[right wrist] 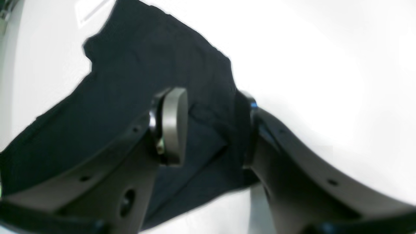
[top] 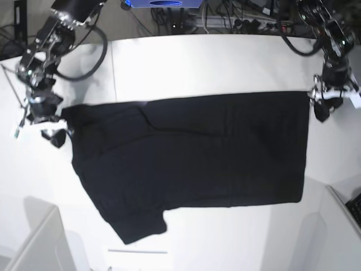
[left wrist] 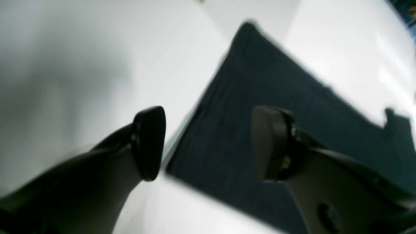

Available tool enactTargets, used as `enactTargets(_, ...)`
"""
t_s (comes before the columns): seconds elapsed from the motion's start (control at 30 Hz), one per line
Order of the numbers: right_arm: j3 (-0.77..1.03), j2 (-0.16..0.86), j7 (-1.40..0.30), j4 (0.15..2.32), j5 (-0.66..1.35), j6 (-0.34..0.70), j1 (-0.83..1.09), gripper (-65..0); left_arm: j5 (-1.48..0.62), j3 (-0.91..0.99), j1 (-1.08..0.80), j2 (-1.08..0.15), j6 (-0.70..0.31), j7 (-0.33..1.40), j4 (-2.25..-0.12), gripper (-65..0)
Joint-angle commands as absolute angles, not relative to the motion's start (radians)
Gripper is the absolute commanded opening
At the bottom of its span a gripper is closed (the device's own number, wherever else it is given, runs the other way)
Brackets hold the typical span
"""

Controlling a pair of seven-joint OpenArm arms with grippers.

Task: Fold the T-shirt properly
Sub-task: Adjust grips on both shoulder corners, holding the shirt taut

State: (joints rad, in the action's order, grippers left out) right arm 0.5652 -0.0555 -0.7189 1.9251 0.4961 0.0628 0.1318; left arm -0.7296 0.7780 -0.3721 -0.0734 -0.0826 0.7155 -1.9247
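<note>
Cloth covers most of the white table (top: pixel 214 62): the T-shirt (top: pixel 192 152) lies partly folded across the middle in the base view, plain black side up, its hem edge running down the right of that view and one short sleeve pointing toward the near left corner. No print, label or lettering can be read on the fabric in any view.

At the shirt's upper right corner in the base view, the left gripper (left wrist: pixel 208 143) hangs above the cloth with its jaws set well apart. Its wrist camera shows a dark corner of the shirt lying on the table between the two pads, which grip nothing.

On the opposite side, the right gripper (right wrist: pixel 211 126) sits at the shirt's upper left corner, by the sleeve. Its jaws also stand apart, with a gap between them. Wrinkled black fabric fills that gap in the wrist view, and the far pad may be brushing the cloth's edge, though the picture is too blurred to be sure. Neither pad presses the fabric
</note>
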Motion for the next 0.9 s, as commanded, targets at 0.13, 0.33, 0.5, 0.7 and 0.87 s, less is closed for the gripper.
enactTargets(0.13, 0.567, -0.12, -0.707, 1.96, 0.512, 0.067, 0.208, -42.0, -0.728, 0.935, -0.455, -0.004, -0.303, 0.694, -1.937, -25.2)
enactTargets(0.33, 0.581, -0.131, -0.705, 1.956, 0.593, -0.025, 0.285, -41.7, -0.725, 1.046, -0.512, 0.008, -0.424, 0.696, -1.926, -25.2)
enactTargets(0.5, 0.671, -0.128, -0.708, 1.911, 0.756, -0.071, 0.311, -41.4, -0.725, 1.05, -0.532, 0.007, -0.426, 0.696, -1.857, -25.2)
enactTargets(0.7, 0.679, -0.113, -0.708, 1.811, 0.753, -0.07, 0.308, -38.3, -0.723, 1.046, -0.519, 0.005, -0.426, 0.694, -1.716, -25.2)
enactTargets(0.87, 0.684, -0.101, -0.707, 1.727, 0.751, -0.07, 0.274, -33.9, -0.707, 1.044, -0.481, -0.021, -0.426, 0.694, -1.659, -25.2)
